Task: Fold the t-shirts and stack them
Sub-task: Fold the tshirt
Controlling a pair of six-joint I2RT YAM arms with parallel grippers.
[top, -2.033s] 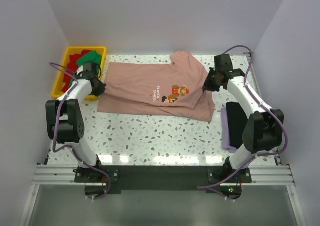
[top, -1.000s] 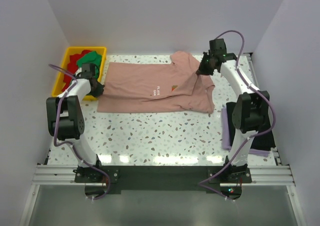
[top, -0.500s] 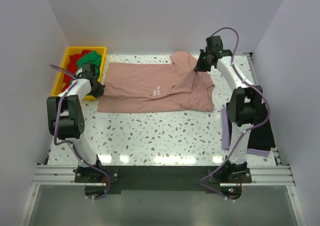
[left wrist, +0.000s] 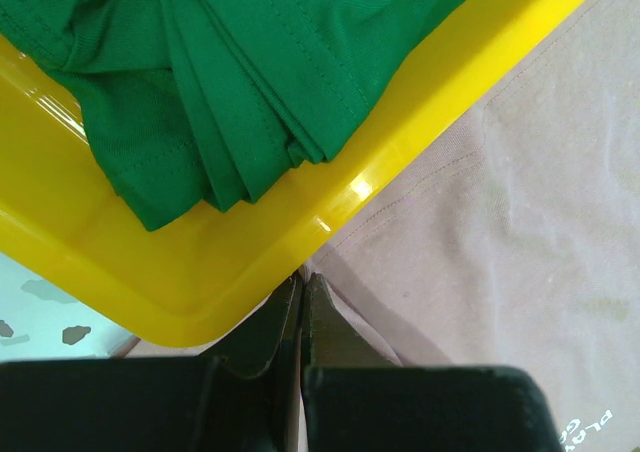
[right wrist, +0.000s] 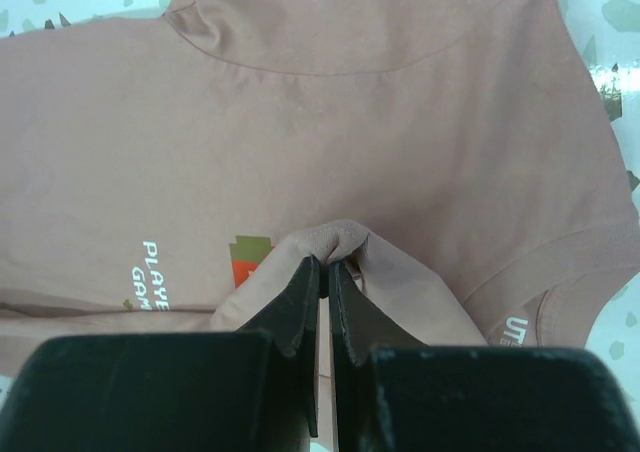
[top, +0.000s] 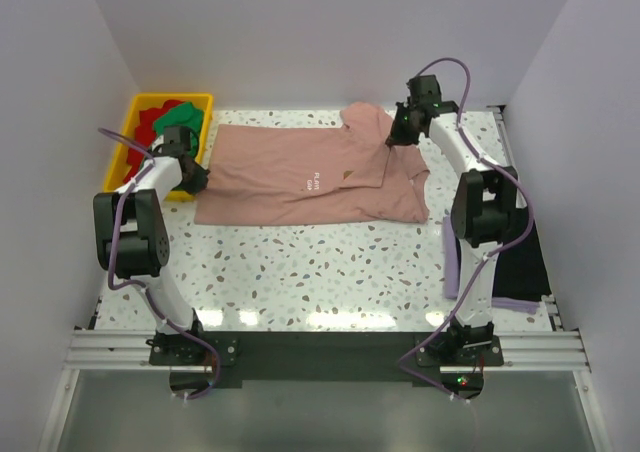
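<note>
Holding pink t-shirt | my right gripper clamps a fold | left gripper clamps hem by yellow bin

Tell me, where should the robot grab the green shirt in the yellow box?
Probably from above, pinching the bunched folds of the green shirt near the wall of the yellow box. Those ridges are easy to pinch, and the walls block sideways reach.

Dusty-pink cloth t-shirt: we see only a sliver of its pixel print, the rest under the pinched fold. Black folded t-shirt half behind right arm. White chest lettering unreadable from overhead.
</note>
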